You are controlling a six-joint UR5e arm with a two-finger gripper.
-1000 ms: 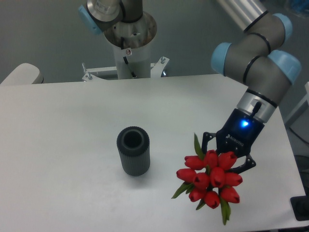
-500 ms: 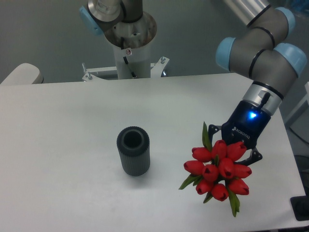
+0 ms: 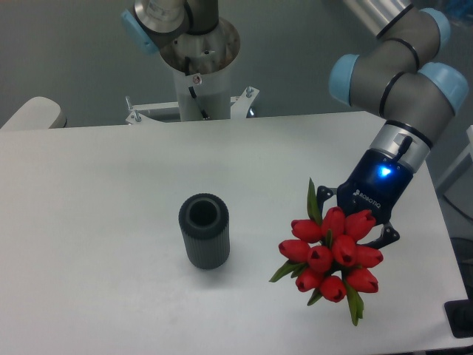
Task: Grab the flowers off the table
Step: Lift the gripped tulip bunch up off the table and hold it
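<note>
While the hand (image 3: 353, 226) grips the flowers (image 3: 331, 255), the white table (image 3: 96, 222) holds a vase (image 3: 204, 231).

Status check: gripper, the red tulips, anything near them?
Two-finger gripper shut on bunch of red tulips, blooms facing the camera. Dark grey ribbed cylinder vase upright on white table, apart to the bunch's left.
</note>
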